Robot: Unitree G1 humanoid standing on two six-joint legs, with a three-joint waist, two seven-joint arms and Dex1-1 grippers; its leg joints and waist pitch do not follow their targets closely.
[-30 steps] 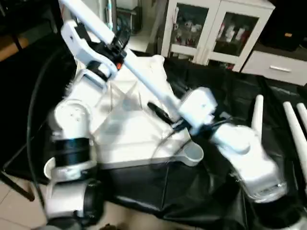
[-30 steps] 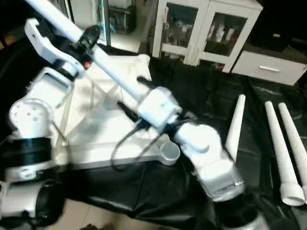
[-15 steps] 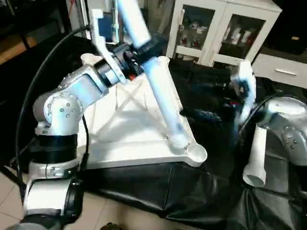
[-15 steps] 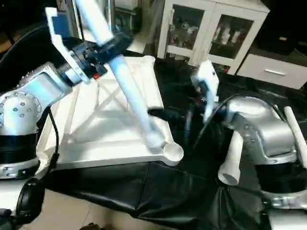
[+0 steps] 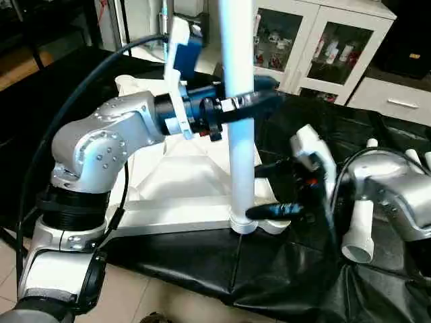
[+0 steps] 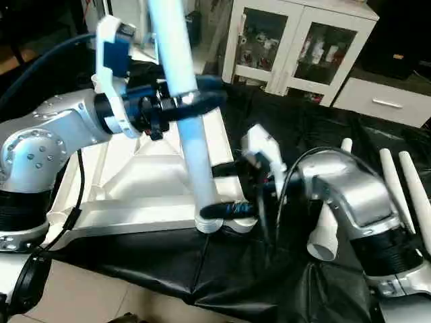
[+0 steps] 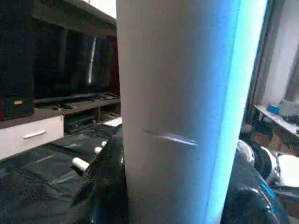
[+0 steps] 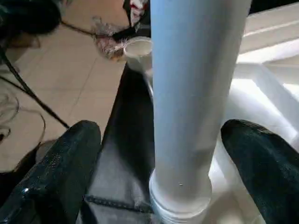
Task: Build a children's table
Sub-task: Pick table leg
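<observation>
The children's table top (image 5: 176,183) lies upside down on black sheeting, ribs up. My left gripper (image 5: 259,99) is shut on one white leg (image 5: 239,145) and holds it upright. The leg's lower end (image 5: 244,224) stands at the top's near corner by the round socket (image 5: 275,227); I cannot tell whether it sits inside. My right gripper (image 6: 222,190) is open, with one black finger on each side of the leg's base and not touching it. In the right wrist view the leg (image 8: 194,93) passes between the fingers (image 8: 60,172) with gaps on both sides. The left wrist view has the leg (image 7: 182,116) close up.
Loose white legs (image 5: 360,222) (image 6: 404,188) lie on the black sheet (image 5: 289,269) to the right, close behind my right forearm. A white cabinet with glass doors (image 5: 316,47) and a low white drawer unit (image 5: 397,101) stand at the back. Tiled floor (image 5: 168,303) runs along the near edge.
My left arm has swung the leg from a slant to upright, its lower end now at the near corner. My right gripper let go, drew back, then came in open around the base.
</observation>
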